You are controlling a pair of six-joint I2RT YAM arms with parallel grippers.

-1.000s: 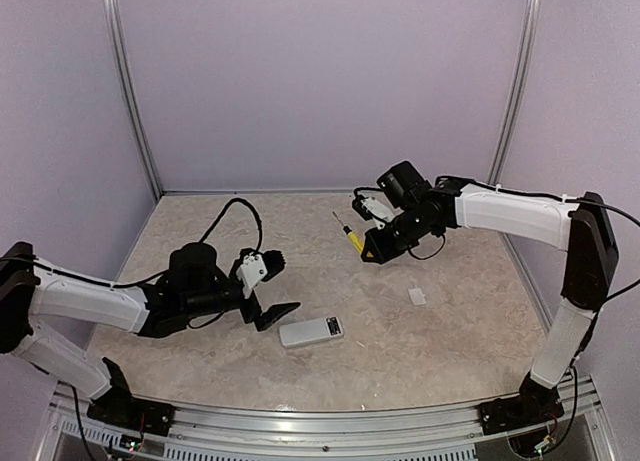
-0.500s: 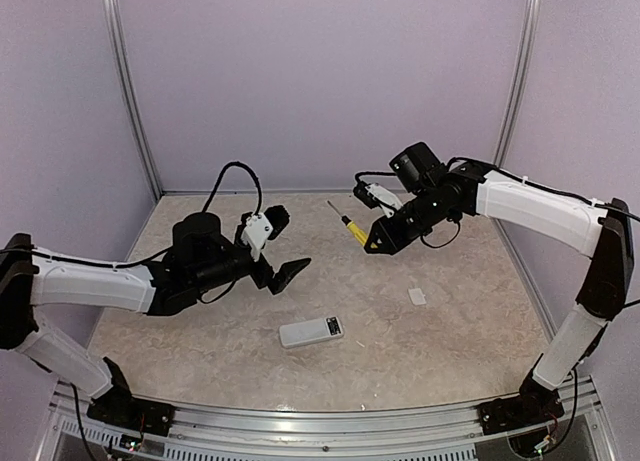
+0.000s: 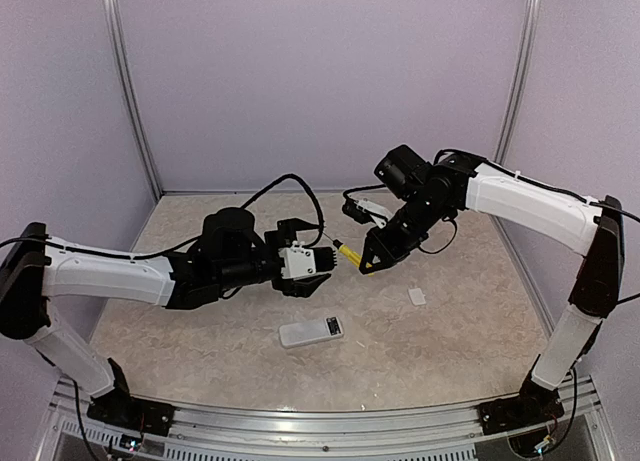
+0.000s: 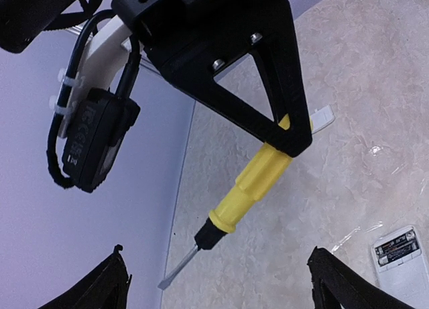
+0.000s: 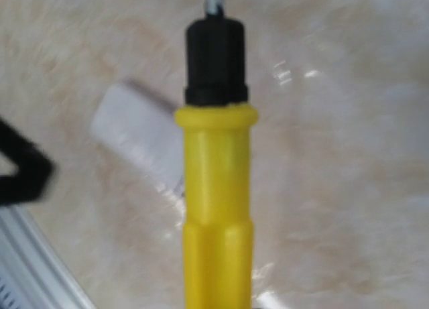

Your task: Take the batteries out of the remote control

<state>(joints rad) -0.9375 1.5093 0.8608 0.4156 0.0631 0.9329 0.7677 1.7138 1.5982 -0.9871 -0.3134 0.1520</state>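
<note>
The white remote control (image 3: 311, 330) lies flat on the table in front of both arms. Its back is open, and two dark batteries (image 4: 398, 247) sit side by side in the compartment (image 4: 401, 257). Above the table, my right gripper (image 3: 367, 262) is shut on the yellow handle of a screwdriver (image 3: 348, 249), blade pointing left. The left wrist view has the handle (image 4: 259, 181) sticking out of the black fingers (image 4: 268, 88). My left gripper (image 3: 323, 264) stands open right at the blade end, its fingertips (image 4: 112, 282) wide on either side and touching nothing.
A small white square cover piece (image 3: 417, 296) lies on the table to the right of the remote. Lilac walls with metal posts close in the back and sides. The rail with both arm bases runs along the near edge.
My left arm has lifted from beside the remote and swung right, up to the screwdriver's blade. The right gripper has moved a little up with the screwdriver.
</note>
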